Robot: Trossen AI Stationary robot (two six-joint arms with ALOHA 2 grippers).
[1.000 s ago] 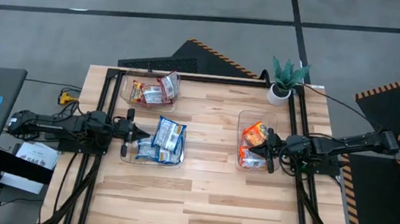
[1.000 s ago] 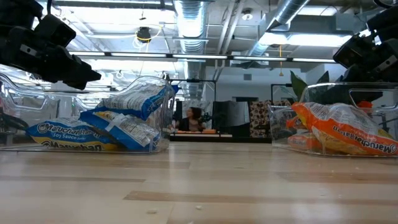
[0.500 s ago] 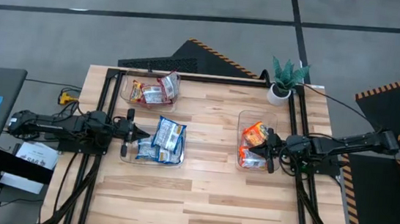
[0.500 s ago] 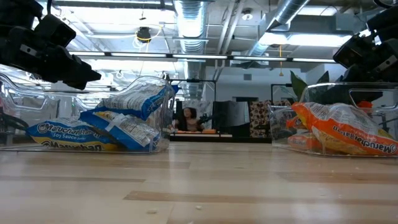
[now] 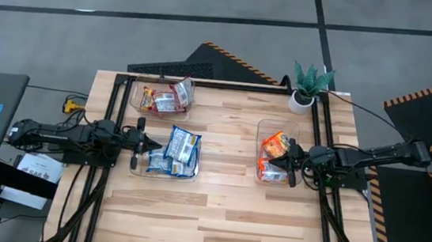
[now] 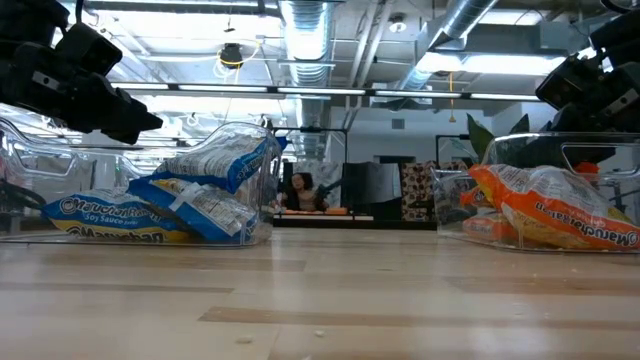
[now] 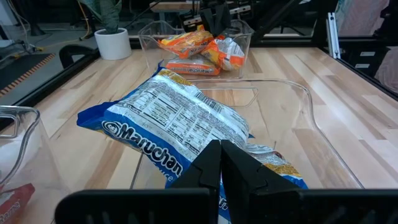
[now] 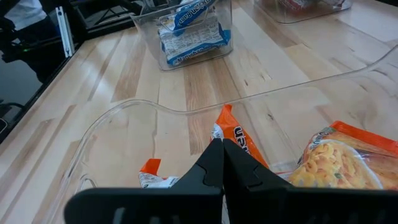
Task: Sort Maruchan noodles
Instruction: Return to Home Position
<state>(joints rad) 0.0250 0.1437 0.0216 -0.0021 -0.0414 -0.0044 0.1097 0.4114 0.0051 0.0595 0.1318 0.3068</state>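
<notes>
The Maruchan noodles lie in three clear bins. Blue-and-white packets (image 5: 175,150) fill the left-centre bin, orange packets (image 5: 275,149) the right bin and red packets (image 5: 166,98) the far-left bin. My left gripper (image 5: 147,144) is shut and hovers at the left end of the blue bin, over a blue packet (image 7: 174,124). My right gripper (image 5: 289,164) is also shut and hovers at the right end of the orange bin, above orange packets (image 8: 336,162). In the low view both arms sit above the bin rims.
A potted plant (image 5: 308,86) stands at the table's far right corner. Black frame rails (image 5: 112,127) run along the left, right and far edges. Bare wood (image 5: 223,217) stretches across the near half and between the bins. A person (image 6: 300,190) sits in the room behind.
</notes>
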